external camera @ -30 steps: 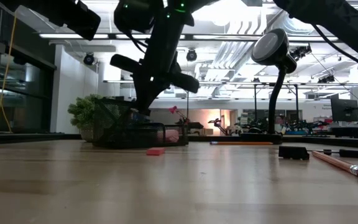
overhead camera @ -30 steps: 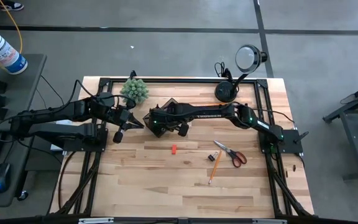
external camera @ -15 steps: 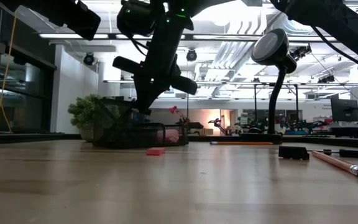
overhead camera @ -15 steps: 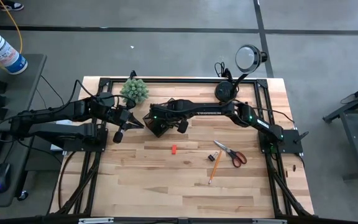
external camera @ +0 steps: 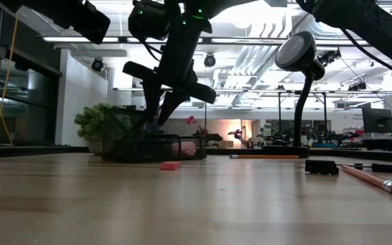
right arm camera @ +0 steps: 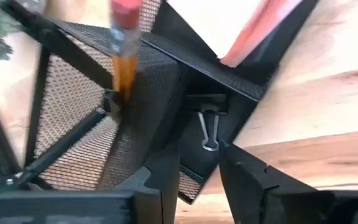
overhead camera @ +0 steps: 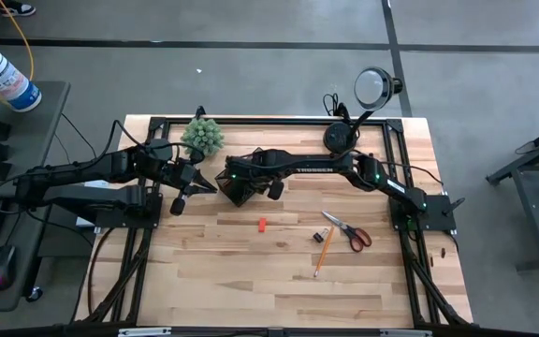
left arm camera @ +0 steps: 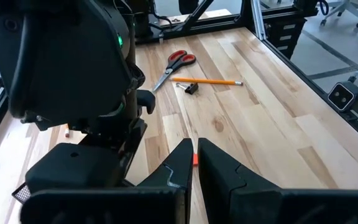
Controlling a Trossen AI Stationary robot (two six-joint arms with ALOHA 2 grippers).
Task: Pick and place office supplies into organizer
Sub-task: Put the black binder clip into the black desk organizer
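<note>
Jaws parting on the right gripper (external camera: 160,109), and that's the news: a second ago its two fingers were pinched together over the organizer (external camera: 141,139), and now in the low view they stand spread in a clear fork just above its rim, left of centre. The wrist view backs it up, with open space between the fingers and a binder clip (right arm camera: 208,127) lying down in a mesh compartment right ahead; it looks freshly dropped, though I can't swear the clip is what was let go. A pencil (right arm camera: 124,50) stands upright in the neighbouring cell, and the pink pad (external camera: 189,146) shows at the organizer's right end. So one more supply is home, by my reading, and this arm should be free to lift clear. Over on the left of the high view the left gripper (overhead camera: 178,200) waits with its jaws clenched on nothing, parked just beside the organizer. Work remains out on the open wood: the red block (overhead camera: 261,224) at centre, and right of it the scissors (overhead camera: 349,232), another pencil (overhead camera: 323,252) and a small black piece (overhead camera: 318,236).
</note>
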